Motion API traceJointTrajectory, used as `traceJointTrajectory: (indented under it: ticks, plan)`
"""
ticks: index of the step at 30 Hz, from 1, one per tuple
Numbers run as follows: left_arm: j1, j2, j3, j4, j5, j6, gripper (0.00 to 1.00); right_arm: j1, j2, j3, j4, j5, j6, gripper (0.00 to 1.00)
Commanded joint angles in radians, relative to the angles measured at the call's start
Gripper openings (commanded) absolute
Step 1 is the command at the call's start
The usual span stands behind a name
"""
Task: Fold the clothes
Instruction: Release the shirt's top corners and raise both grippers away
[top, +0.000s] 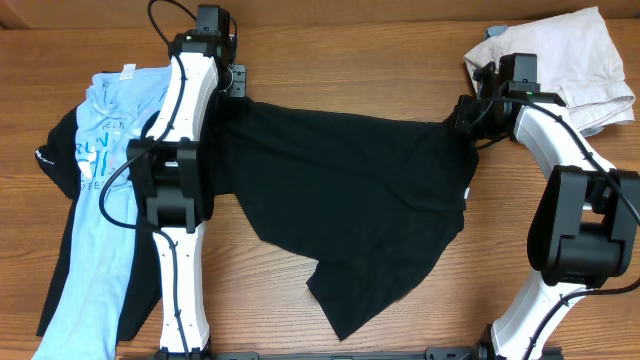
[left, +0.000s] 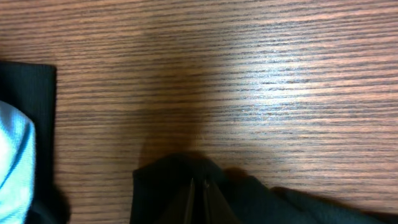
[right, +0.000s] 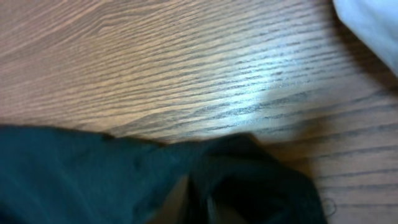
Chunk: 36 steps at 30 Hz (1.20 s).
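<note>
A large black shirt (top: 350, 190) lies spread across the middle of the wooden table, its lower edge trailing toward the front. My left gripper (top: 236, 88) is shut on the shirt's upper left corner. In the left wrist view the closed jaws (left: 200, 184) pinch a bunched fold of black fabric (left: 161, 193). My right gripper (top: 466, 118) is shut on the upper right corner. In the right wrist view its jaws (right: 199, 196) are buried in dark cloth (right: 74, 168). A light blue printed tee (top: 105, 170) lies at the far left.
The blue tee rests on another black garment (top: 60, 150), whose edge (left: 37, 112) shows in the left wrist view. A white garment (top: 570, 60) is bunched at the back right corner, just behind my right gripper, and shows as white cloth (right: 373, 25) in the right wrist view.
</note>
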Motion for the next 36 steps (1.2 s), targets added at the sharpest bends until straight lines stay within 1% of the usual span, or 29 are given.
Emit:
traceJointTrajectory:
  ticks: [1, 6, 12, 15, 16, 17, 18, 19, 21, 23, 24, 25, 28, 30, 36]
  plan:
    - [0.007, 0.042, 0.012, 0.005, 0.008, -0.007, 0.04, -0.01, 0.002, -0.004, 0.011, -0.005, -0.002, 0.04]
    - [0.011, 0.044, 0.012, 0.021, 0.008, -0.007, 0.04, -0.058, 0.0, 0.026, -0.009, -0.006, 0.008, 0.04]
    - [0.03, 0.044, 0.012, 0.044, 0.008, -0.023, 0.04, -0.158, -0.004, 0.062, -0.026, -0.045, 0.019, 0.04]
    - [0.037, 0.044, 0.013, 0.064, 0.009, -0.03, 0.04, -0.18, -0.004, 0.062, -0.023, -0.086, -0.014, 0.04]
    - [0.037, 0.044, 0.013, 0.073, 0.009, -0.03, 0.04, -0.18, -0.004, 0.062, -0.024, -0.088, -0.027, 0.05]
    - [0.037, 0.044, 0.013, 0.085, 0.009, -0.029, 0.05, -0.18, -0.004, 0.062, -0.024, -0.088, -0.033, 0.11]
    - [0.037, 0.044, 0.013, 0.1, 0.009, -0.029, 0.14, -0.177, -0.004, 0.062, -0.02, -0.09, -0.032, 0.25]
    - [0.035, 0.043, 0.014, 0.11, 0.01, -0.029, 0.31, -0.172, -0.004, 0.062, -0.018, -0.095, -0.033, 0.33]
    - [0.033, 0.036, 0.014, 0.12, 0.019, -0.029, 0.57, -0.165, -0.005, 0.066, -0.019, -0.096, -0.032, 0.43]
    - [0.032, 0.029, 0.025, 0.116, 0.019, -0.029, 0.8, -0.162, -0.011, 0.084, -0.042, -0.117, -0.032, 0.52]
    - [0.032, 0.021, 0.039, 0.102, 0.019, -0.029, 0.87, -0.162, -0.017, 0.093, -0.053, -0.128, -0.032, 0.56]
    - [0.032, 0.016, 0.056, 0.087, 0.019, -0.029, 0.99, -0.162, -0.03, 0.106, -0.071, -0.141, -0.032, 0.58]
    - [0.037, -0.013, 0.146, 0.004, 0.019, -0.029, 1.0, -0.164, -0.09, 0.147, -0.124, -0.155, -0.028, 0.62]
    - [0.042, -0.04, 0.241, -0.077, 0.019, -0.029, 1.0, -0.166, -0.157, 0.182, -0.18, -0.155, -0.028, 0.65]
    - [0.043, -0.167, 0.499, -0.366, 0.049, -0.068, 1.0, -0.166, -0.381, 0.233, -0.354, -0.154, -0.028, 0.8]
